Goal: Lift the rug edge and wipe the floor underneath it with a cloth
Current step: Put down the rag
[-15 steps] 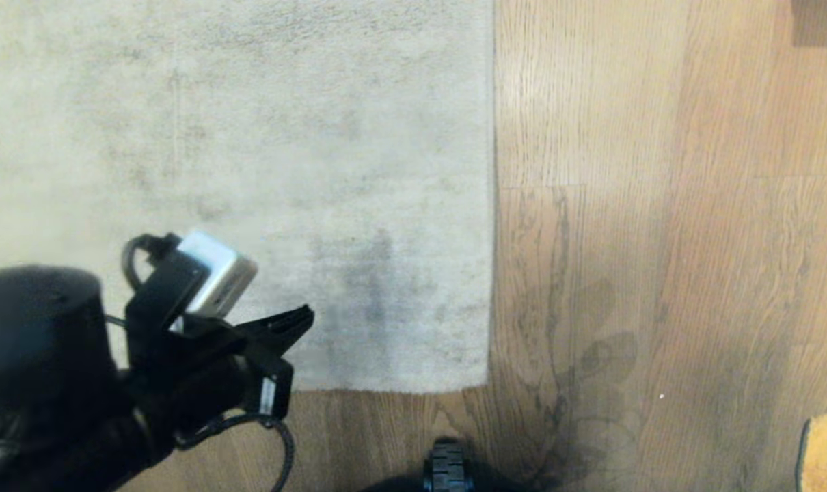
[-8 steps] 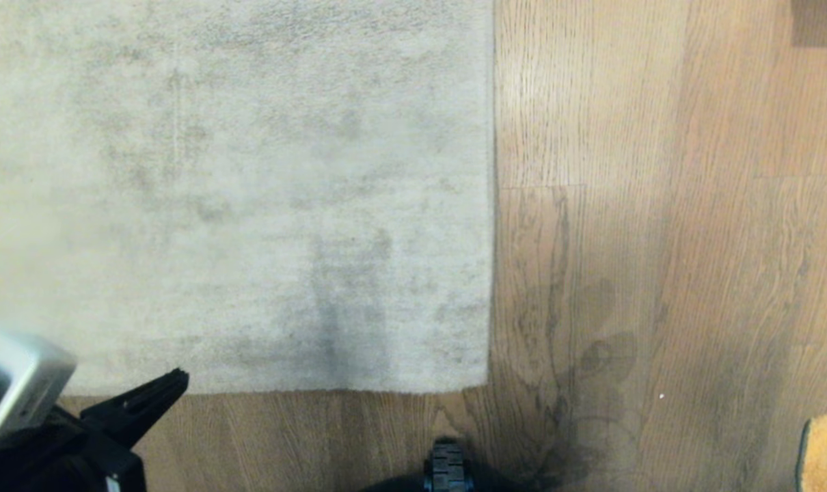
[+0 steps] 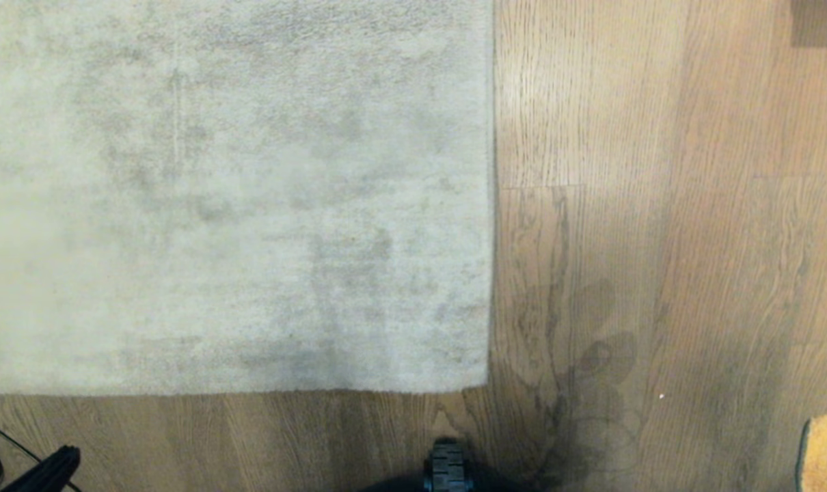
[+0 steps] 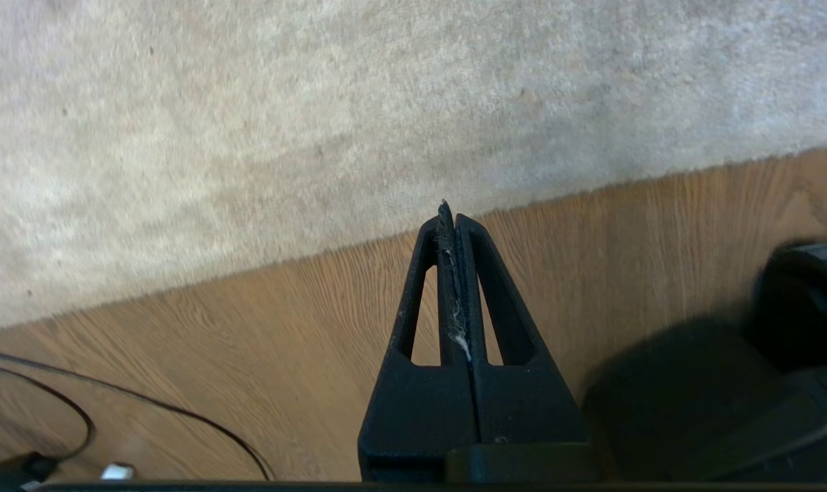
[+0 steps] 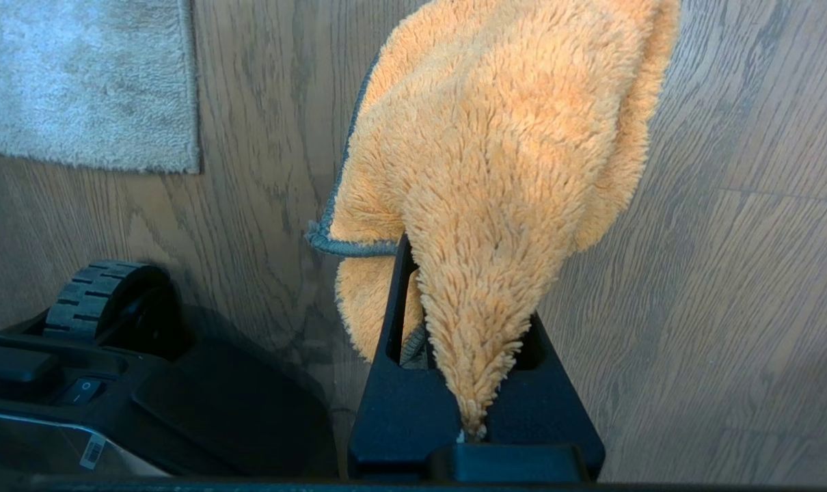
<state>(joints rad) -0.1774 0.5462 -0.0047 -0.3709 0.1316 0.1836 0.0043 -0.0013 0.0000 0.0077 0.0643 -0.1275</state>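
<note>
The rug edge (image 3: 386, 389) lies flat on the floor (image 3: 659, 205), corner square. The left gripper (image 4: 449, 208) hangs just off that border, its fingers pressed together on nothing, while the right gripper (image 5: 465, 342) pinches the orange cloth (image 5: 509, 150) above bare planks.

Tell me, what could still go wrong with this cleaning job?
The rug lies flat, its rug edge snug on the floor, so the shut left gripper might slide off it. The cloth hangs loosely from the right gripper and could slip. A cable nearby might snag.
</note>
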